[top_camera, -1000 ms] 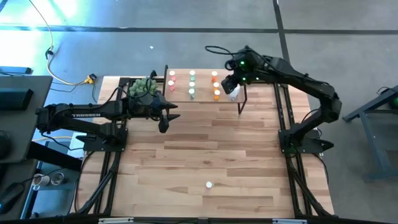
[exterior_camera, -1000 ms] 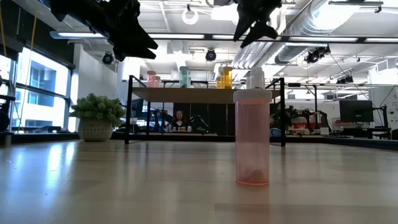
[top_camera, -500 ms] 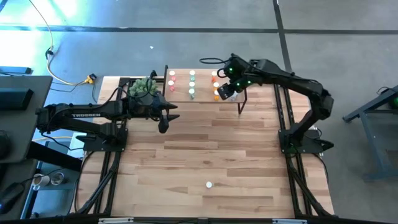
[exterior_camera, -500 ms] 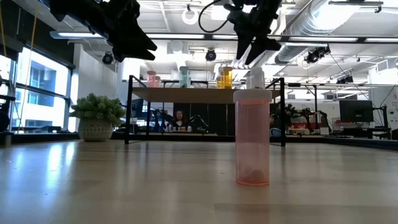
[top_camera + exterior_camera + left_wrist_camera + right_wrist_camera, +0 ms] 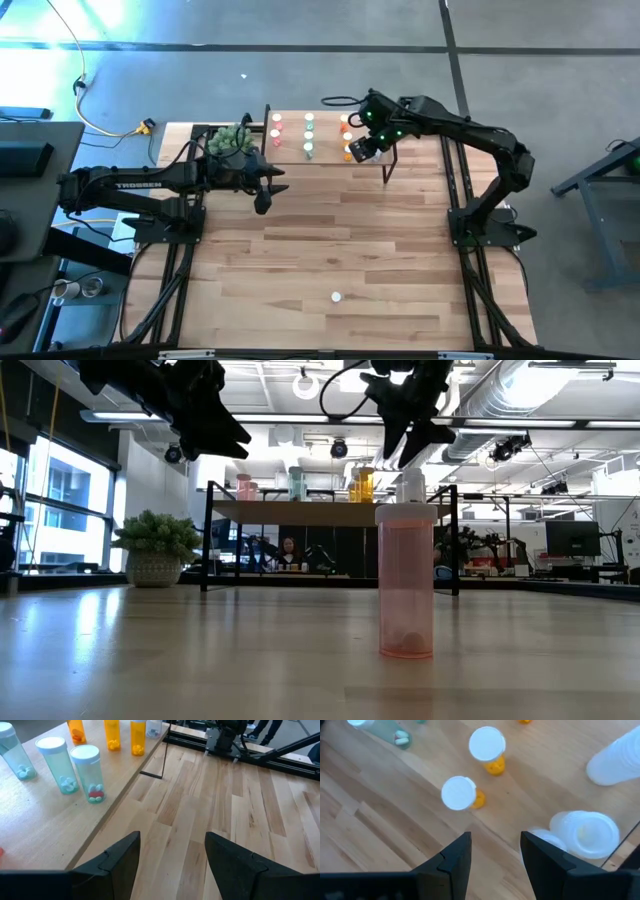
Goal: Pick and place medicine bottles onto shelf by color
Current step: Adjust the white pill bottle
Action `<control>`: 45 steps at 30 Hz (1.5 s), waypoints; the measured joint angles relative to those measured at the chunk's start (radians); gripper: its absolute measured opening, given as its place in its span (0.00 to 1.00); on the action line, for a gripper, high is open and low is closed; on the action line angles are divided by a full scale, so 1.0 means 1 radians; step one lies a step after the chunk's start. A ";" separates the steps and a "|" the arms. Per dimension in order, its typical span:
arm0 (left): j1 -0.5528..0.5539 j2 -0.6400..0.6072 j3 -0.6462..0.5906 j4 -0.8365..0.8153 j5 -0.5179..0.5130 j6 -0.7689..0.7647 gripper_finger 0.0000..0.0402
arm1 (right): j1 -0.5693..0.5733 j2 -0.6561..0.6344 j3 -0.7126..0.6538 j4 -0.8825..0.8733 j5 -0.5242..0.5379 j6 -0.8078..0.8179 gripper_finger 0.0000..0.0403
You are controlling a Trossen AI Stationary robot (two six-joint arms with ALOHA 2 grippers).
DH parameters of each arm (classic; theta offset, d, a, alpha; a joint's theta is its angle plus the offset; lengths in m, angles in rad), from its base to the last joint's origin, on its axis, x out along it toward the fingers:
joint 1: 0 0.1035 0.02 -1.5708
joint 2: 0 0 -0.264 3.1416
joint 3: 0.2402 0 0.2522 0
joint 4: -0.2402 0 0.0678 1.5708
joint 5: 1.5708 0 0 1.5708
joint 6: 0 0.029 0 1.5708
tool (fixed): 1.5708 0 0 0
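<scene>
We see the last pink bottle [image 5: 337, 296] standing upright well away from the shelf [image 5: 330, 153], nearer our right gripper [image 5: 358, 150], whose fingers are spread and empty.

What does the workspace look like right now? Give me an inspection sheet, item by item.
Surface: wooden slatted table, mostly bare.
Job's things: pink, green, orange and clear medicine bottles stand in colour columns on the shelf; one pink bottle stands alone at the near edge.
Clutter: potted plant beside the shelf.
Grippers: left gripper open, empty, off the shelf's left end; right gripper open, empty, above the orange bottles.
Cables: yellow cord on the floor.
Surroundings: person seated far behind the shelf.
</scene>
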 joint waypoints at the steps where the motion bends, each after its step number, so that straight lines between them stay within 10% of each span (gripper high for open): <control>1: 0.000 0.000 0.000 0.000 0.000 0.000 0.53 | 0.000 0.000 0.000 0.000 -0.015 0.000 0.40; 45: 0.000 0.000 0.000 0.001 0.000 -0.003 0.53 | -0.002 0.005 0.000 -0.118 0.029 -0.013 0.40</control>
